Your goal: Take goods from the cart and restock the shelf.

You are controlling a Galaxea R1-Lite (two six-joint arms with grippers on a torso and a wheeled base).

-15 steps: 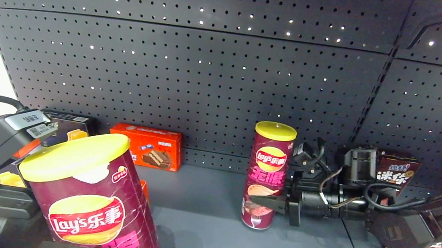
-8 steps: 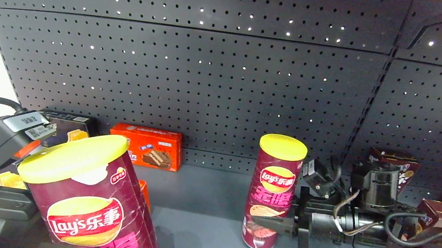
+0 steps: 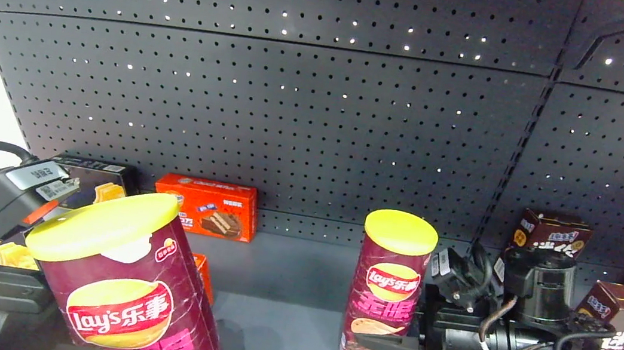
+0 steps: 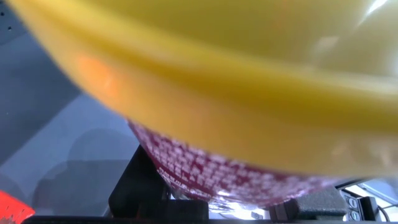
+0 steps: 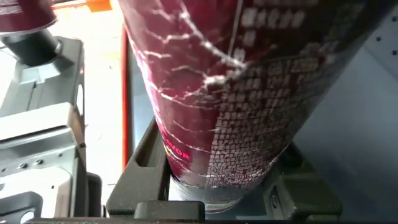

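Jaws pressed onto chip cans: right gripper [image 3: 381, 345] on the upright can [image 3: 391, 282], left gripper [image 4: 211, 202] on the tilted can [image 3: 123, 283].
The right one pinches low on the maroon body, its arm lying level from the right over the shelf deck [image 3: 280, 327]; lid yellow, red-and-yellow logo facing out. The tilted can, same label, is held at the left front. An orange box [image 3: 205, 206] stands against the pegboard [image 3: 272, 109].

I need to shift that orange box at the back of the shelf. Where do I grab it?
Pinch the orange box across its thin depth, front face to rear face, mid-length, coming down from above. Its length looks too wide to span, and the shelf blocks its underside. Clearance behind it, to the pegboard panel, can't be judged.
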